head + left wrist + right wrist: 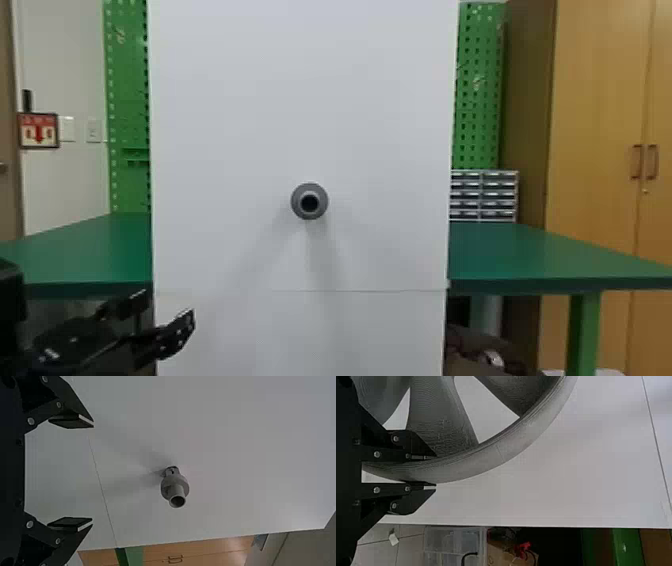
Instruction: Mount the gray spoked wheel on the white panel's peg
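By the two-fingered black right gripper (433, 473), the gray spoked wheel (439, 419) is pinched at its rim, before the flat white panel (300, 110), off the hollow gray peg (174, 483). Held one-sidedly, it may be tilted by its weight and jammed; black left gripper (92, 473) spread, empty.
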Robot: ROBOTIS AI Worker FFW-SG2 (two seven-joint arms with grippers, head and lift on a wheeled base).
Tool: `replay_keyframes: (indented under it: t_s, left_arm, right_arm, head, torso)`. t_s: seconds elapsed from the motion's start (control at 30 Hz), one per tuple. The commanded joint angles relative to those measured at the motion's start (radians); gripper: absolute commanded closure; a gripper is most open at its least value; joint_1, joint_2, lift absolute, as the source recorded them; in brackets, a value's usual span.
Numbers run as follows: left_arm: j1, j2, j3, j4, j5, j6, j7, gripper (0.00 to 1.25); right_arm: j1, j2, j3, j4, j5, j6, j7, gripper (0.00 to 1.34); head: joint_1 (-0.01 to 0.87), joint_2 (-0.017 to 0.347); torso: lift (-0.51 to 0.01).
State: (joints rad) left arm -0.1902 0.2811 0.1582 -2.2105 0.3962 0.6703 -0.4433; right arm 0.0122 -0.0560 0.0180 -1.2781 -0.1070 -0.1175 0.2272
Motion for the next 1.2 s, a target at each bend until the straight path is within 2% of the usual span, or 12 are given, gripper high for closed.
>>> replay_keyframes:
  t_s: [0.0,0.23,0.4,0.7,0.93,1.17]
  left_arm:
    - [-0.002,0.001,-0.003,0.0,-0.002,0.0,0.0,0.39]
    - [0.0,0.001,-0.005,0.0,-0.004,0.0,0.003,0.39]
    - [-0.002,0.001,-0.005,0.0,-0.004,0.0,0.003,0.39]
    - [0.0,0.001,-0.005,0.0,-0.004,0.0,0.003,0.39]
    - [0.0,0.001,-0.003,0.0,0.003,0.0,0.005,0.39]
    - [0.002,0.001,-0.003,-0.002,0.006,0.0,0.006,0.39]
  right_arm:
    - [0.003,0.001,-0.001,-0.007,-0.002,0.009,0.0,1.09]
    - [0.0,0.004,-0.003,-0.029,0.0,0.039,0.0,1.09]
    - [0.002,0.011,-0.015,-0.078,0.018,0.093,0.0,1.09]
    - [-0.006,0.007,-0.015,-0.162,0.018,0.18,0.0,1.09]
    - [-0.02,-0.004,-0.013,-0.247,0.003,0.28,0.0,1.09]
    - [-0.046,-0.004,-0.016,-0.354,-0.003,0.423,0.0,1.09]
  head:
    - [0.084,-0.008]
    - [0.084,-0.008]
    - [0.084,-0.008]
    - [0.084,-0.008]
    - [0.084,-0.008]
    - [0.084,-0.008]
  torso:
    - [-0.484]
    - [-0.484]
    - [-0.484]
    - [-0.484]
    - [-0.484]
    - [-0.484]
